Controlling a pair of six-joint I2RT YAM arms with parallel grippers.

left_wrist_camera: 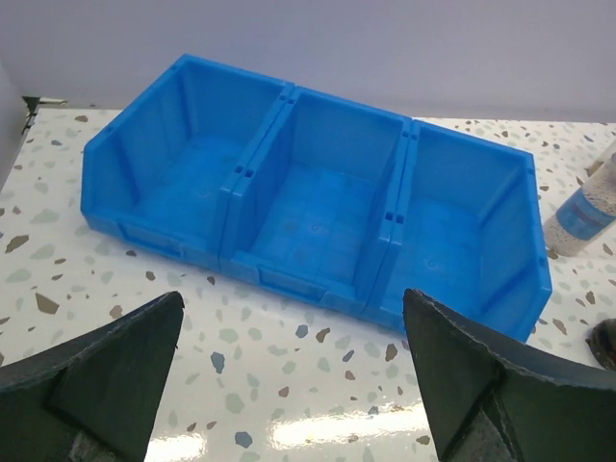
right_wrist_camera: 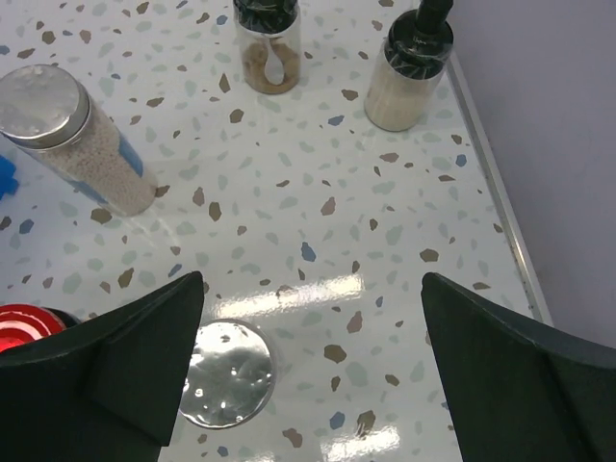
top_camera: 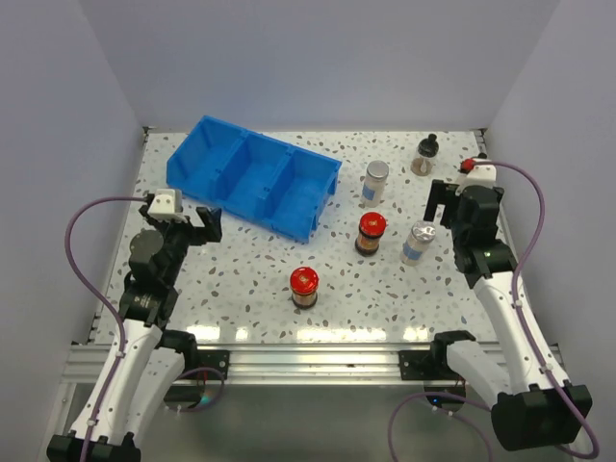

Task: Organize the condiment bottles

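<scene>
Five condiment bottles show in the top view. One red-capped jar (top_camera: 304,287) stands at the front centre and another (top_camera: 371,234) mid-table. A silver-capped bottle (top_camera: 376,183) stands behind them, a second silver-capped one (top_camera: 419,242) to the right, and a black-capped jar (top_camera: 425,154) at the far right. My left gripper (top_camera: 204,223) (left_wrist_camera: 289,298) is open over bare table, facing the blue bin. My right gripper (top_camera: 445,204) (right_wrist_camera: 313,281) is open above the table. The right silver cap (right_wrist_camera: 226,373) lies by its left finger. Two black-capped jars (right_wrist_camera: 268,43) (right_wrist_camera: 409,77) stand ahead.
A blue three-compartment bin (top_camera: 252,178) (left_wrist_camera: 318,202) sits at the back left, all compartments empty. The table's right edge and side wall (right_wrist_camera: 539,144) run close to my right gripper. A silver-capped bottle (left_wrist_camera: 587,207) stands just right of the bin.
</scene>
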